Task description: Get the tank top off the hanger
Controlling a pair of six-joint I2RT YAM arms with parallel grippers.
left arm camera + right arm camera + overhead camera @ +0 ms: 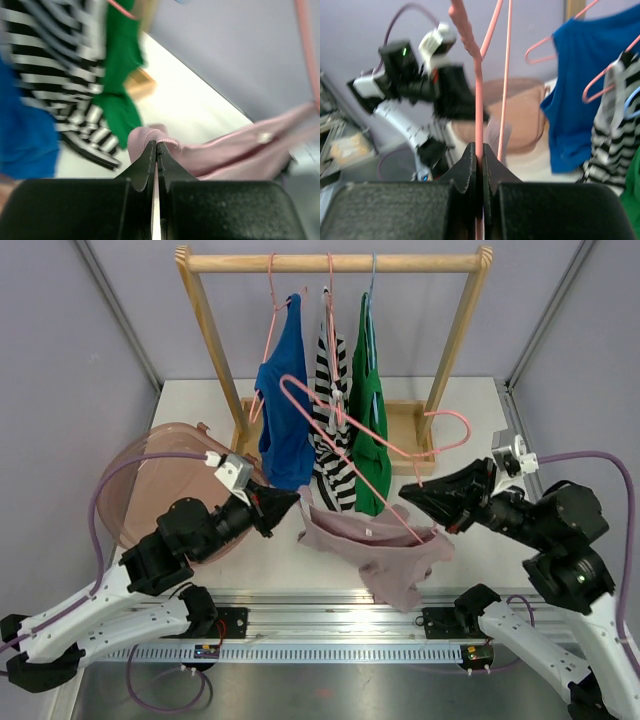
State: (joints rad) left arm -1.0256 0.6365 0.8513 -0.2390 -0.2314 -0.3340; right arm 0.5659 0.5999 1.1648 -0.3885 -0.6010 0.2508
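The left gripper is clenched on a folded edge of the pink tank top, which sags between both arms, nearer than the wooden rack. The right gripper pinches the pink hanger, whose lower end vanishes inside the fabric.

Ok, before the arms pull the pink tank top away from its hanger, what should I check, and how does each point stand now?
1. Left gripper shut on the edge of the tank top: ok.
2. Right gripper shut on the pink hanger: ok.
3. Tank top free of the hanger: not ok, one hanger arm runs into the fabric.
4. Hanger apart from the striped top and the green top: cannot tell, they overlap in the top view.
5. Which strap holds on the hanger: cannot tell, the fabric is bunched.
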